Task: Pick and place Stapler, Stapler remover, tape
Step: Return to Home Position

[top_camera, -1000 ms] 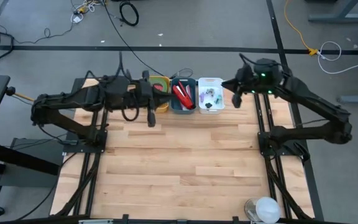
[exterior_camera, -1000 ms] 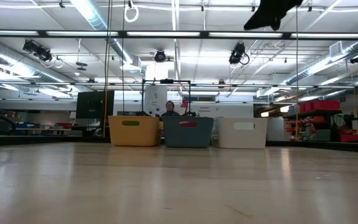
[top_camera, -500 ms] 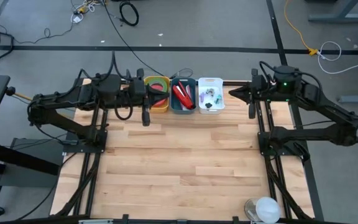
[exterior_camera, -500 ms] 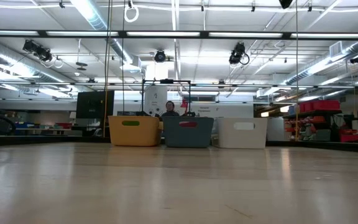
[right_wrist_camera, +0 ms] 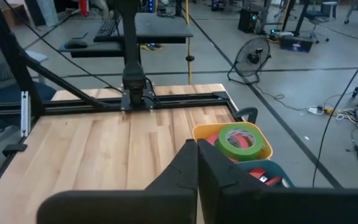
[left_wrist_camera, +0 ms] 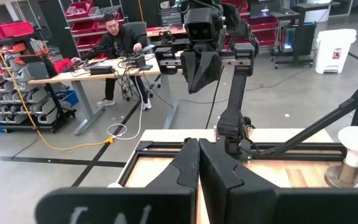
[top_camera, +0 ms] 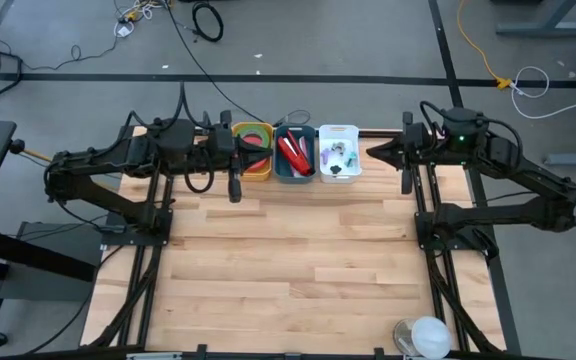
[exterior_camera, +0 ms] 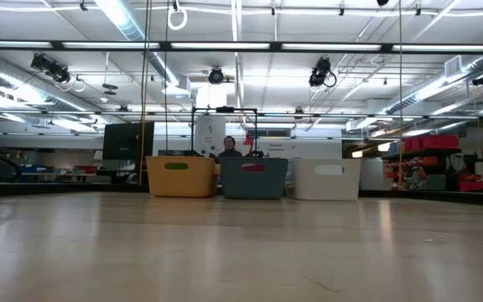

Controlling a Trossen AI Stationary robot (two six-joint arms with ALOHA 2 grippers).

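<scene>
Three bins are standing in a row at the far edge of the table (top_camera: pixel 288 260), and every task item you can find is lying inside them. The tape (right_wrist_camera: pixel 240 138) is sitting in the yellow bin (top_camera: pixel 260 173) on the left, a green roll on top and a pinkish-red one showing beneath it; how many rolls are stacked there you cannot tell. The red stapler (top_camera: pixel 294 152) is resting in the dark blue bin (top_camera: pixel 295 179) at the middle, and the staple removers (top_camera: pixel 340 155) are lying in the white bin (top_camera: pixel 338 128) on the right. No task item is showing on the boards outside the bins. The left gripper (left_wrist_camera: pixel 197 144) is hanging high above the yellow bin, its two fingers pressed together and carrying nothing. The right gripper (right_wrist_camera: pixel 197 144) is hanging near the white bin but apart from it, pointing along the row, fingers likewise pressed together and empty. Neither gripper is reaching down into the table-level view, so both are riding above the bins' height. You are therefore judging the sorting itself as complete. What is remaining, by this reading, is only the settling of both arms into their rest pose, with nothing to grasp and little at risk beyond grazing a bin wall.
</scene>
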